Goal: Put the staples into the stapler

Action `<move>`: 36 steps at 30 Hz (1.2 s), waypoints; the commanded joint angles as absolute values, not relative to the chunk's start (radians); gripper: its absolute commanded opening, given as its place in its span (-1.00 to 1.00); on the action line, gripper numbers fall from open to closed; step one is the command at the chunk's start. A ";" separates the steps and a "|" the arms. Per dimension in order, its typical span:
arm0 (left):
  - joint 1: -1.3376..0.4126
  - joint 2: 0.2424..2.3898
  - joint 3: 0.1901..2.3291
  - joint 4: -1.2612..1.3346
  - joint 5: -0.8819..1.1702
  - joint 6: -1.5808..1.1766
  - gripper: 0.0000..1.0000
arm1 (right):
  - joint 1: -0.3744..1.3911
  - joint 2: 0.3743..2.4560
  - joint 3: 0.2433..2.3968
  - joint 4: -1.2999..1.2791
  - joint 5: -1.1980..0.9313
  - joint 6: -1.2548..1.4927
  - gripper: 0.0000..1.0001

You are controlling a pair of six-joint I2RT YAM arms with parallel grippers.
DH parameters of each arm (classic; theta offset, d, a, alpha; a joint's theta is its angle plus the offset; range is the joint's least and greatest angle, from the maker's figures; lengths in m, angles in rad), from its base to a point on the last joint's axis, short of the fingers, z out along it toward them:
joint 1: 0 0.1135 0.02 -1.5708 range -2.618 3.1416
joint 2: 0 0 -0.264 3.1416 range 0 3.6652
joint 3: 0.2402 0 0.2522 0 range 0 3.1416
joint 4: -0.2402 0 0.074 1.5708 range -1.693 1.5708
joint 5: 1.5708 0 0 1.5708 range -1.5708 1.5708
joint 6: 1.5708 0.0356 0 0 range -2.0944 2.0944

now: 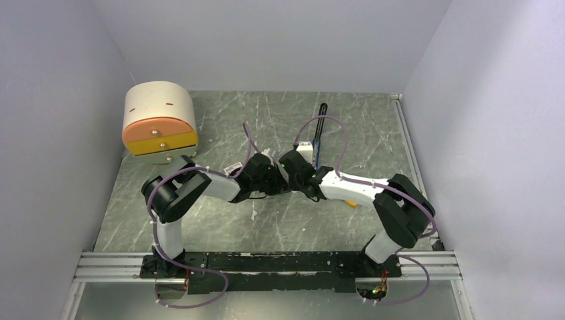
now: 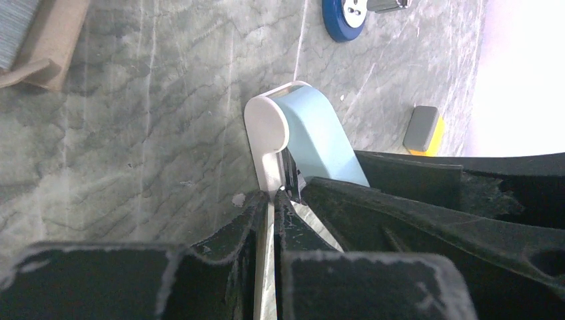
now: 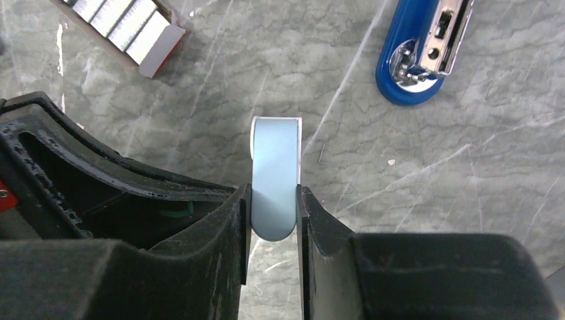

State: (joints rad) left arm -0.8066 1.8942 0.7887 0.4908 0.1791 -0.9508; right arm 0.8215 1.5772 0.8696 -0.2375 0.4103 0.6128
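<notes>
The stapler (image 1: 320, 133) is long and blue with a black top arm. It lies at the back centre of the table, and its blue end shows in the right wrist view (image 3: 416, 60) and the left wrist view (image 2: 346, 17). The staples (image 3: 123, 23) are grey ribbed strips in a small cardboard box (image 3: 163, 47), also seen in the left wrist view (image 2: 16, 27). Both grippers meet mid-table on a short pale-blue piece (image 3: 274, 167). My right gripper (image 3: 274, 200) is shut on its blue body. My left gripper (image 2: 274, 200) is shut on its thin white side plate (image 2: 266, 133).
A round cream drawer unit (image 1: 160, 123) with orange and yellow fronts stands at the back left. A small yellow block with a grey top (image 2: 422, 130) lies near the right arm. A single loose staple (image 3: 320, 155) lies on the marble table. Walls close in both sides.
</notes>
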 commanded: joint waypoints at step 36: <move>-0.821 1.642 0.573 0.342 0.012 -0.900 -0.52 | 0.843 1.894 0.833 -0.272 0.326 0.714 -0.63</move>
State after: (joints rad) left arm -0.8154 1.6592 0.6025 0.3779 0.0486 -0.9203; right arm 0.8494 1.7023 0.9115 -0.2825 0.4572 0.6689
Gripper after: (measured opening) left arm 0.238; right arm 0.297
